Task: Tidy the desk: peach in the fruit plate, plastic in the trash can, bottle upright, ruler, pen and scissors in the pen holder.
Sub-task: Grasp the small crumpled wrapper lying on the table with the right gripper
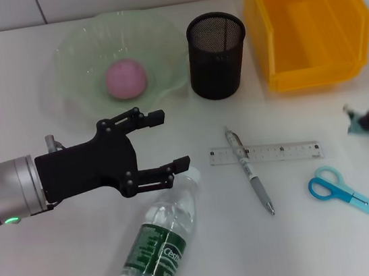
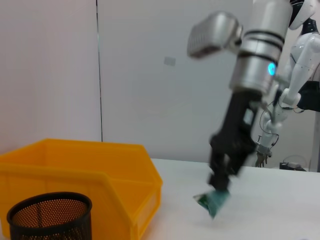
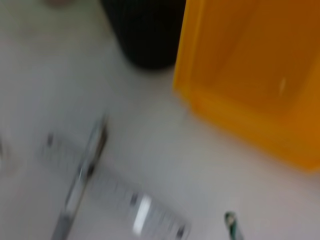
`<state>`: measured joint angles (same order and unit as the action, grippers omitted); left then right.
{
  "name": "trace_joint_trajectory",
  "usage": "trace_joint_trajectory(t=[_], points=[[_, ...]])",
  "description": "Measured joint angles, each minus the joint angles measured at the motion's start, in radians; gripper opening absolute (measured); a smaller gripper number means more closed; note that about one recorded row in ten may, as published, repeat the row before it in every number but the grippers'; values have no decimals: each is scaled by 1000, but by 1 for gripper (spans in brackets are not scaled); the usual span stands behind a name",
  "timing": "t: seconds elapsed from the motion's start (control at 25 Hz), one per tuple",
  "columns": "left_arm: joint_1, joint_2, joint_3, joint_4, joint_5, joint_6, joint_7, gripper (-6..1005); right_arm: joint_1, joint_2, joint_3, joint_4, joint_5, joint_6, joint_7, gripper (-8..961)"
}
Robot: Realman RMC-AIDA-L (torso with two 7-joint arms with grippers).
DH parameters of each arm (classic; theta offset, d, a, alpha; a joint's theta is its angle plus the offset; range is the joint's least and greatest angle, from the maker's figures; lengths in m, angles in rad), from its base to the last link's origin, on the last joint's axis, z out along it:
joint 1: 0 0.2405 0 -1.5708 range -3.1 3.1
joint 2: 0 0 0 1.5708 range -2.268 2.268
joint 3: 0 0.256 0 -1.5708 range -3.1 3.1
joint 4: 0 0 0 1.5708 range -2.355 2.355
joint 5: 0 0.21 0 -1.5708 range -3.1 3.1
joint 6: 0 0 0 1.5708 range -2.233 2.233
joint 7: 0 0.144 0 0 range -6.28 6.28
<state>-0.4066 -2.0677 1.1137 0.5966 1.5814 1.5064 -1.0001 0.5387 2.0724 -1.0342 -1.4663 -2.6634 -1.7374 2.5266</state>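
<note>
The pink peach [image 1: 125, 77] lies in the green glass fruit plate [image 1: 73, 64]. A clear water bottle [image 1: 160, 240] with a green label lies on its side at the front. My left gripper [image 1: 171, 140] is open and empty just above the bottle's neck. My right gripper [image 1: 367, 122] at the right edge is shut on a small teal piece of plastic [image 1: 354, 126], held above the table in the left wrist view [image 2: 214, 202]. The ruler [image 1: 266, 153], the pen [image 1: 249, 170] and the blue scissors [image 1: 352, 196] lie flat on the table. The black mesh pen holder [image 1: 218, 55] stands empty.
A yellow bin [image 1: 305, 20] stands at the back right beside the pen holder and looks empty. It also shows in the left wrist view [image 2: 100, 175] and in the right wrist view [image 3: 250, 75]. The pen lies across the ruler's left end.
</note>
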Motion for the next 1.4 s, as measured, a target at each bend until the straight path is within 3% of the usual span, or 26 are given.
trace_joint_trajectory(t=[0.24, 0.52, 0.76, 0.8, 1.0, 1.2, 1.4], points=[[0, 1, 0, 0, 0, 0, 0, 869, 44, -9, 140, -128, 45, 38, -1, 211], [-2, 1, 0, 0, 0, 0, 0, 869, 124, -20, 160, -43, 50, 179, -1, 213], [-4, 0, 2, 4, 0, 6, -8, 870, 109, -19, 154, -72, 35, 56, 9, 218], [-4, 0, -1, 3, 0, 6, -6, 870, 74, -8, 147, -102, 10, 13, 6, 219], [-5, 0, 1, 0, 0, 1, -1, 869, -34, 7, 85, -141, -35, 23, 5, 336], [-5, 0, 1, 0, 0, 0, 0, 869, -59, 6, 71, -46, -36, 91, -39, 453], [1, 0, 0, 0, 0, 0, 0, 870, -44, 5, 45, 93, -37, 198, -75, 682]])
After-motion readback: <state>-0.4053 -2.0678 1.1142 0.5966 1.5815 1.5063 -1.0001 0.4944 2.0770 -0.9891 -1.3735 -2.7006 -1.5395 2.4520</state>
